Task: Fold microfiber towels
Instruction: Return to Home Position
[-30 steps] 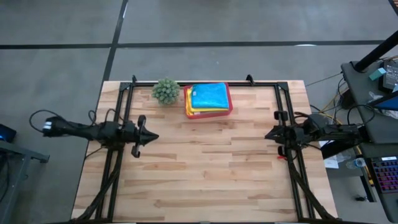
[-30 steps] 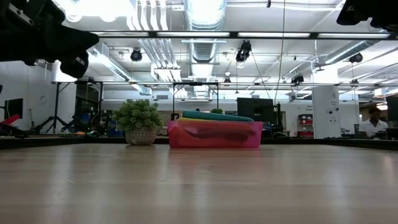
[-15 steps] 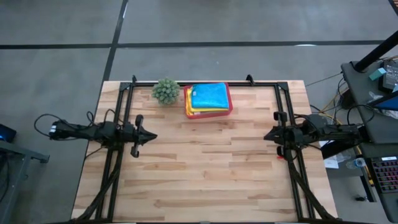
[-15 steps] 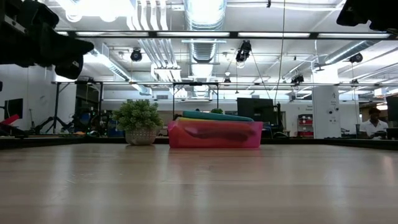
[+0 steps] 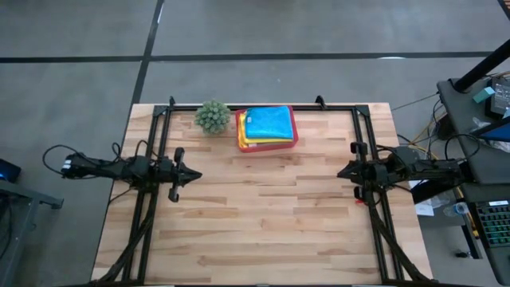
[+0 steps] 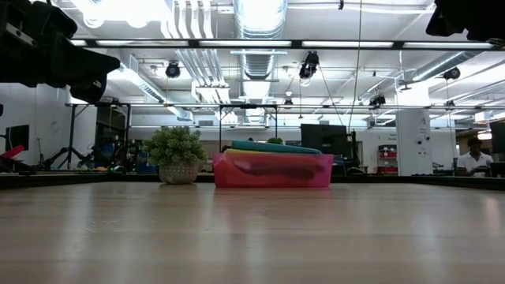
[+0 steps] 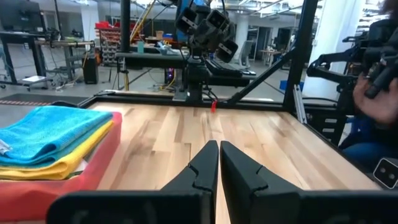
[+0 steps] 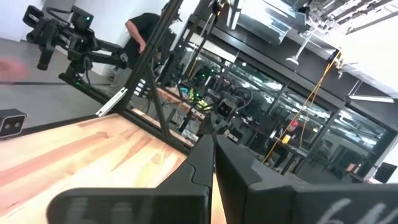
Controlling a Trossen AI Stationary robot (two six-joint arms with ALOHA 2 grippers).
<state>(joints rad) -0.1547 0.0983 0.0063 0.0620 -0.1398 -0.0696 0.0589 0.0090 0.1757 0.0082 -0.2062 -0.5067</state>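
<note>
the microfiber towels [image 5: 268, 123] lie folded in one flat stack inside the pink tray [image 5: 269, 146] at the far edge of the bench [image 5: 263, 215]. the blue towel [image 7: 53, 127] is on top and the edge of a yellow towel [image 7: 59, 165] shows under it. the lower layers are hidden, so i cannot count how many are in there. in the low view the squared stack rises a little above the tray's wall, and that wall should keep the folds from sliding or opening. a small plant [image 5: 212, 116] stands just beside the tray on the left arm's side.

no cloth lies on the open wood, so the folding looks finished to me. both arms sit over their own sides of the bench, well apart from the tray and from each other. the left gripper [image 5: 191, 174] points across the bench with its fingers pressed together and nothing between them. the right gripper [image 5: 343, 171] faces it from the opposite side, likewise closed and empty. that closed, level pose suits parking – there is nothing to hold, and the fingers are kept clear of the tray and plant. to my eye all that remains is for the arms to settle at rest.
</note>
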